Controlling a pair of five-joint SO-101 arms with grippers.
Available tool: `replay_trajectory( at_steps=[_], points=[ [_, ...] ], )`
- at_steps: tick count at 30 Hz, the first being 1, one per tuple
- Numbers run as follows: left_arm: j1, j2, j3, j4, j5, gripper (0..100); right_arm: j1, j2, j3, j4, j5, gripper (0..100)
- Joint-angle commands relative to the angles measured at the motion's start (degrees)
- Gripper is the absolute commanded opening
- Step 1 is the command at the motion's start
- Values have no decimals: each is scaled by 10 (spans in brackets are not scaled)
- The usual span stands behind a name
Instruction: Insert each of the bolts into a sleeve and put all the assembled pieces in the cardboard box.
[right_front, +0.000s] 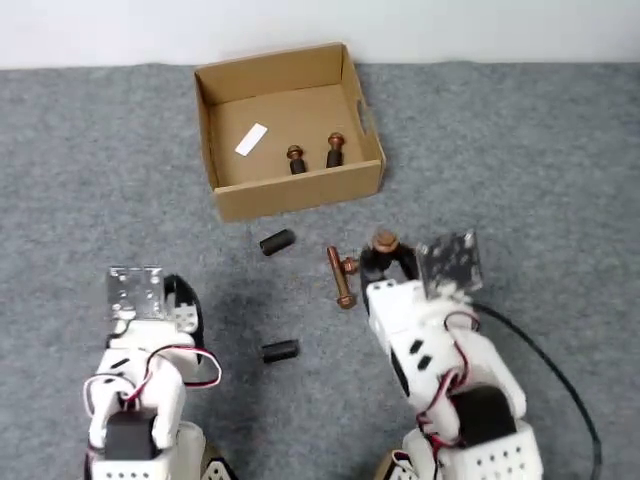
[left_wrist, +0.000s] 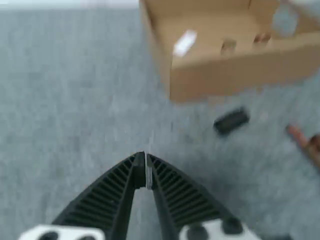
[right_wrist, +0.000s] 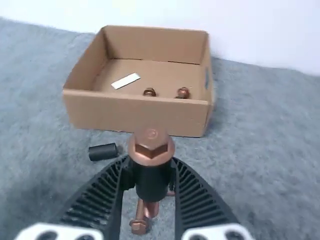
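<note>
Bolt (right_front: 340, 277) beside the right claw (right_wrist: 149, 167) is bare; that claw grips a sleeved bolt (right_wrist: 151, 147), two more lie in the box (right_front: 300, 195); left claw (left_wrist: 145, 167) closed, empty.

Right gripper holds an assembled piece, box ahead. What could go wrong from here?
1. The loose bolt lies right by the right gripper; a swing could knock it away.
2. The cardboard box has its near wall in the path; a low carry may shove the box.
3. The grip is on the sleeve of the assembled piece, so tilting might let its bolt slide out.
</note>
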Motion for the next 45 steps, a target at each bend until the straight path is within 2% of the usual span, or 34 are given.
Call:
replay_trajectory(
  at_steps=[1, 8, 10, 16, 21, 27, 32, 37, 42, 45],
  points=[
    [-4, -4, 38, 2, -4, 4, 7, 124, -109, -23, -14, 8],
    [-6, -2, 51, 6, -4, 5, 8, 367, -243, -159, -8, 8],
    [-8, -2, 51, 11, 1, 5, 8, 443, -287, -196, 18, 8],
    [-8, -2, 51, 22, 73, 5, 6, 670, -443, -305, 110, 8],
    [-9, -1, 51, 22, 77, 5, 5, 847, -600, -345, 166, 8],
    [-9, -1, 51, 22, 77, 5, 0, 1034, -762, -347, 236, 8],
    [-9, 0, 51, 22, 77, 5, -5, 1135, -835, -343, 271, 8],
    [-9, 0, 51, 22, 77, 5, -13, 1162, -847, -290, 298, 28],
    [-9, 0, 51, 22, 77, 5, -18, 1161, -847, -241, 299, 133],
    [-9, 0, 51, 22, 77, 5, -25, 1152, -853, -226, 298, 124]
  ],
)
